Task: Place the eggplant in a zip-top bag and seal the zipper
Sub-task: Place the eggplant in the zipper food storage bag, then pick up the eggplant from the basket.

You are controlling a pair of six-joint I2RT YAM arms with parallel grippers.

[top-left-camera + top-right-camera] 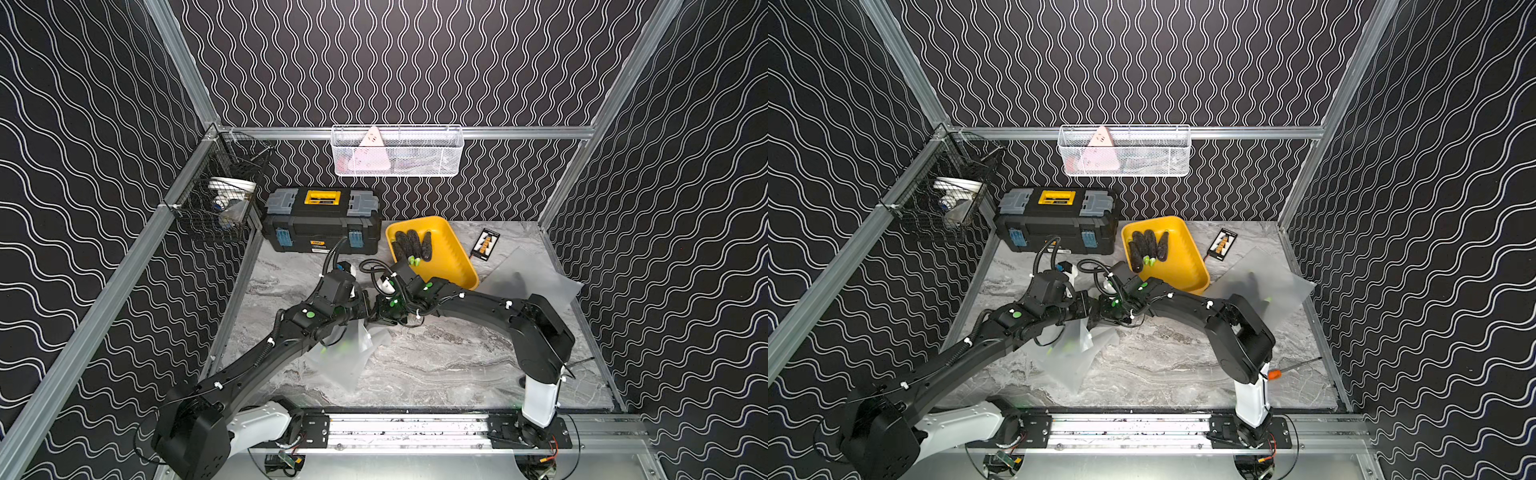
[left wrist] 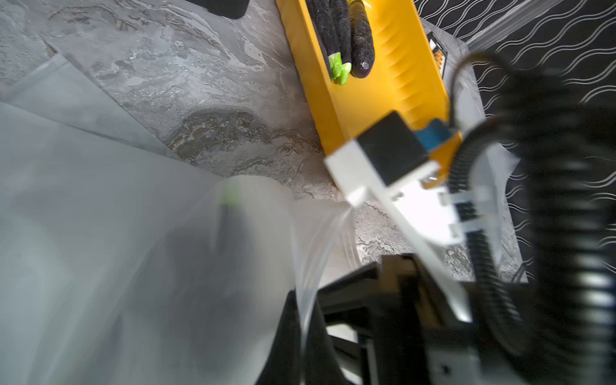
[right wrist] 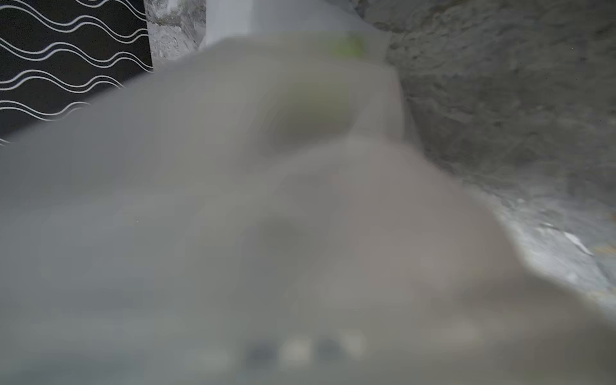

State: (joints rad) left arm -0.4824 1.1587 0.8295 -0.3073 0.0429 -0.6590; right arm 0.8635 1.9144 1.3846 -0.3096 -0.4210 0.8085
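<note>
Near the yellow tray (image 1: 449, 257), left fingers (image 2: 283, 350) are pinching the bag (image 1: 345, 361) (eggplant (image 2: 230, 230) showing inside). Right fingers (image 1: 376, 318): cannot tell. Sealing is beginning, probably; next, pressing its mouth shut.

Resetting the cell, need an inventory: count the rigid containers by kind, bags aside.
Baskets: 2, the black wire basket and the white mesh basket
Toolbox: 1
Yellow tray: 1
Total: 4
</note>
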